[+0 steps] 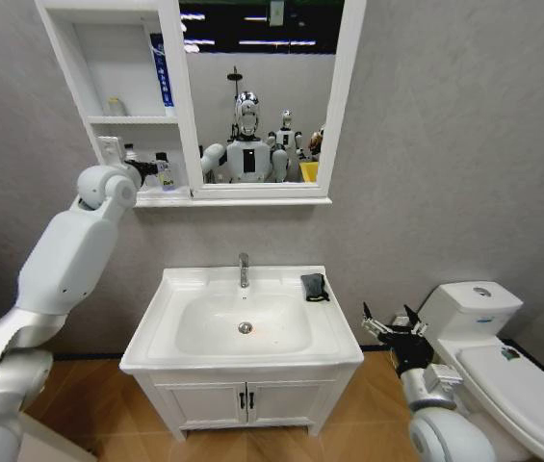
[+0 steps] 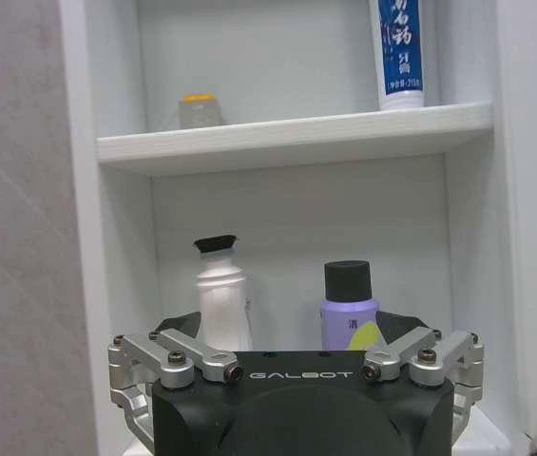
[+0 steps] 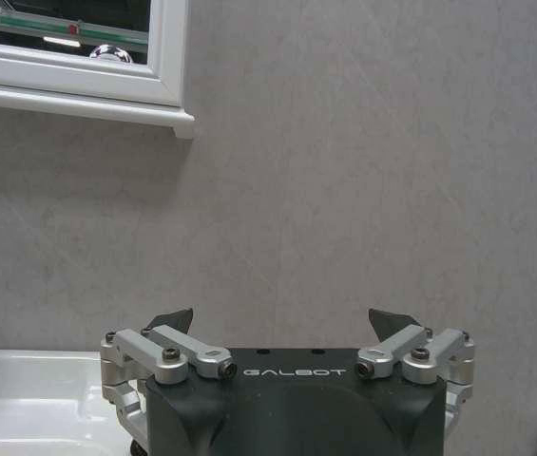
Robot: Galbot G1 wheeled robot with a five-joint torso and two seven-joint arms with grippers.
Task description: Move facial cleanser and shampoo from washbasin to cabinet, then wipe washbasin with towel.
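On the cabinet's [image 1: 108, 120] lowest shelf stand a white bottle with a black cap [image 2: 222, 299] and a purple bottle with a black cap [image 2: 349, 306]; which is the facial cleanser and which the shampoo I cannot tell. My left gripper [image 2: 287, 328] is raised in front of that shelf [image 1: 144, 173], open, its fingers just short of the bottles and holding nothing. The dark towel [image 1: 315, 286] lies folded on the washbasin's [image 1: 156, 327] right rim. My right gripper [image 1: 392, 327] hangs open and low, to the right of the washbasin [image 3: 21, 399].
A blue-and-white tube [image 2: 401, 52] and a small yellow-lidded jar [image 2: 199, 111] stand on the shelf above. A chrome tap [image 1: 244, 269] rises behind the bowl. A white toilet [image 1: 503, 356] stands close to the right arm. The mirror [image 1: 257, 96] adjoins the shelves.
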